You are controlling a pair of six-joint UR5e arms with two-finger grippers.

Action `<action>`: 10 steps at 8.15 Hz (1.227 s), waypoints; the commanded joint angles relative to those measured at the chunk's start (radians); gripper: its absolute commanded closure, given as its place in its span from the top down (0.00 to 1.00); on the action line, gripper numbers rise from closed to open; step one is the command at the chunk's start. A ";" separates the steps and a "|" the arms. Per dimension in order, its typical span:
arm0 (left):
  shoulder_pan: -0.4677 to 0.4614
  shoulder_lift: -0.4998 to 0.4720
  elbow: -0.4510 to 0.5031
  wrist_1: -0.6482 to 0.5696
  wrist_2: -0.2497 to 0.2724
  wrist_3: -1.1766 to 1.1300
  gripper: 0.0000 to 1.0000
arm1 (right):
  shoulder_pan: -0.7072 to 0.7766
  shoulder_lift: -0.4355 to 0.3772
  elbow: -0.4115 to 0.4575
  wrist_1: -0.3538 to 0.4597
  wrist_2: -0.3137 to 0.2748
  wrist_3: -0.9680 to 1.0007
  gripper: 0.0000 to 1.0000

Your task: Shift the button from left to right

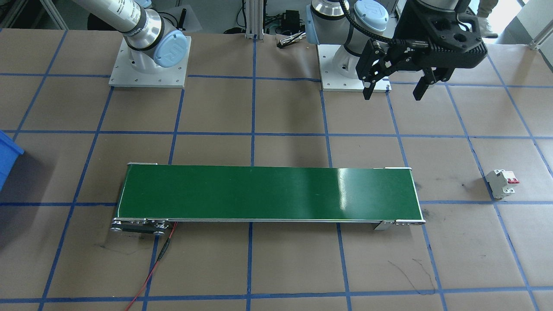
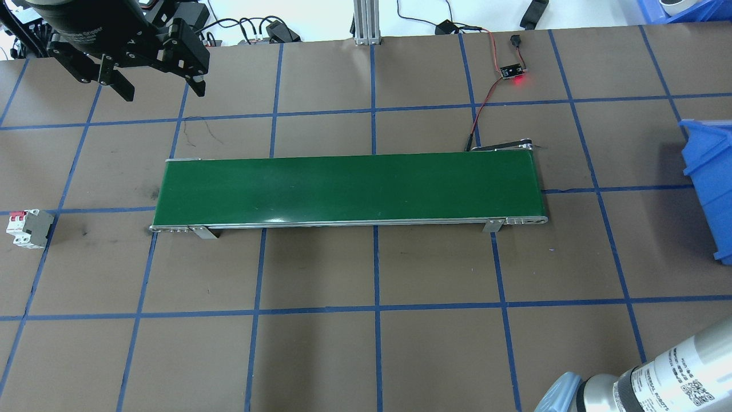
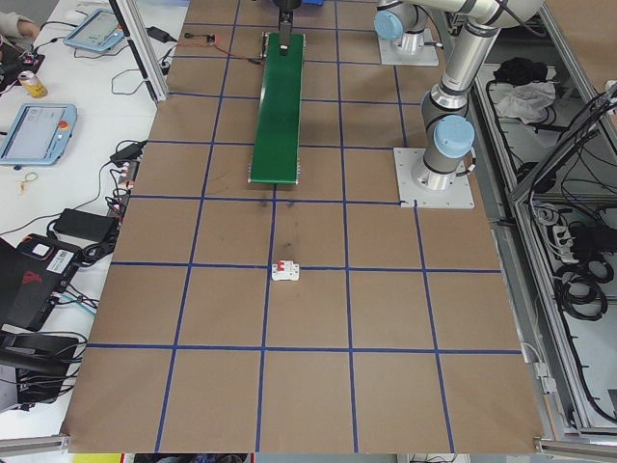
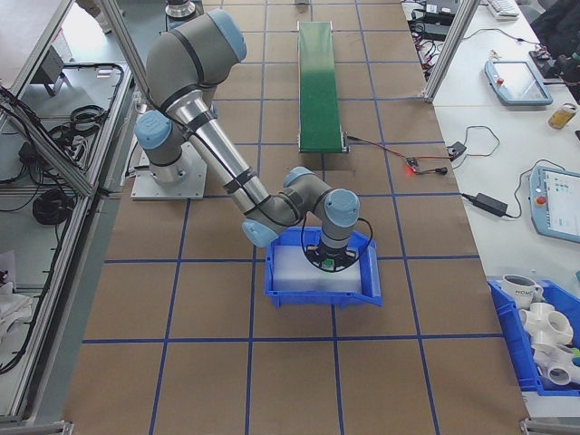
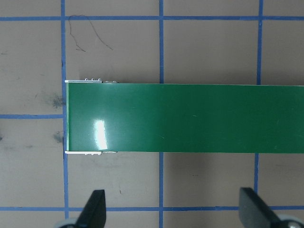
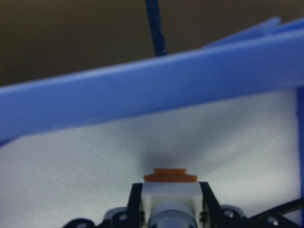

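Right end effector (image 6: 170,209): holds the button (image 6: 170,190) inside the blue bin (image 6: 142,95), over white foam.
Left end effector (image 2: 157,86): wide, nothing held, raised at 10 o'clock of the conveyor belt (image 2: 343,186).

2 fixed cameras are looking steeply down from opposite sides, both sharing the green conveyor belt (image 1: 268,193); 2 end cameras are looking along the table (image 3: 308,386); 2 wrist cameras are peering close.

Silver-grey arm tubes (image 4: 204,136), pale-blue joint caps — black pincer (image 1: 393,88), white base plates.
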 commanded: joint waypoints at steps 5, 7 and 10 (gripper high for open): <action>0.000 0.000 0.000 0.000 0.001 0.000 1.00 | 0.003 -0.239 0.004 0.238 0.039 0.155 1.00; 0.000 0.000 0.000 0.001 0.001 0.000 1.00 | 0.050 -0.384 0.004 0.476 0.047 0.544 1.00; 0.000 0.000 0.000 0.001 0.001 0.000 1.00 | 0.268 -0.519 0.003 0.534 0.027 0.976 1.00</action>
